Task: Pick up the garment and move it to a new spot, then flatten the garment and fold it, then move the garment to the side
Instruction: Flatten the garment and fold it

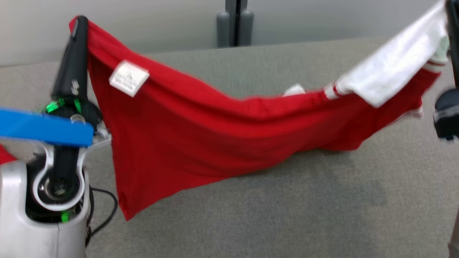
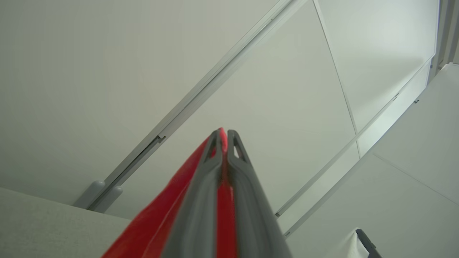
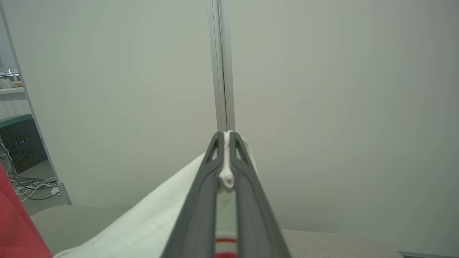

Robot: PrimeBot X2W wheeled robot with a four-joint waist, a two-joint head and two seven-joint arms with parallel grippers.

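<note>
We held the garment (image 1: 200,132) stretched across the frame's middle, over the grey table (image 1: 322,215). Our left gripper (image 1: 79,27), upper left, pinched its red edge. Our right gripper (image 1: 453,14), upper right, pinched its white sleeve.

At far left, the left gripper (image 1: 79,22) has long tapering black fingers with a small silver mark and green glints at the base. A blue bar (image 1: 43,128) crosses it, above a silver-white wrist housing (image 1: 14,215) and a looping black cable (image 1: 115,204). The right gripper (image 3: 226,134) has grey fingers with triangular cut-outs near the tips.
</note>
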